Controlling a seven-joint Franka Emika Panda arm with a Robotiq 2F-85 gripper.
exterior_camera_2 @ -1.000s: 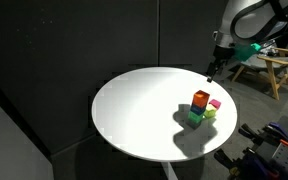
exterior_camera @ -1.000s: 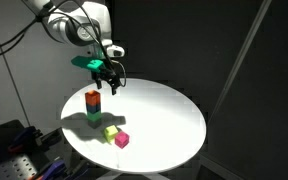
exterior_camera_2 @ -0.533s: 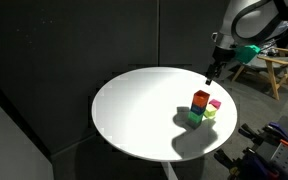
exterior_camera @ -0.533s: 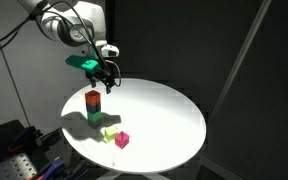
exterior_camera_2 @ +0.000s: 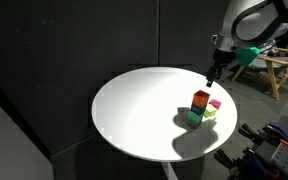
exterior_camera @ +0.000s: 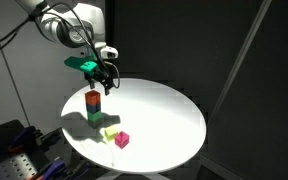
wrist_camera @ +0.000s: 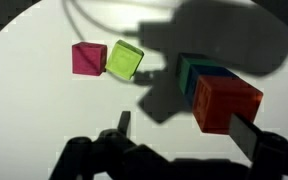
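Gripper [exterior_camera: 104, 84] fully open, holding nothing, hanging just above the stack of blocks [exterior_camera: 93, 109] and slightly off to one side, no contact. Stack stands upright near the counter [exterior_camera: 169, 120] edge: red block [wrist_camera: 227, 103] on top, a darker one under it, green at the bottom. In the wrist view the red block sits close to one finger [wrist_camera: 246, 135]. Yellow-green block [wrist_camera: 125, 60] and pink block [wrist_camera: 87, 57] lie side by side, touching, near the stack's base. In both exterior views all three groups sit on the same side of the round white counter.
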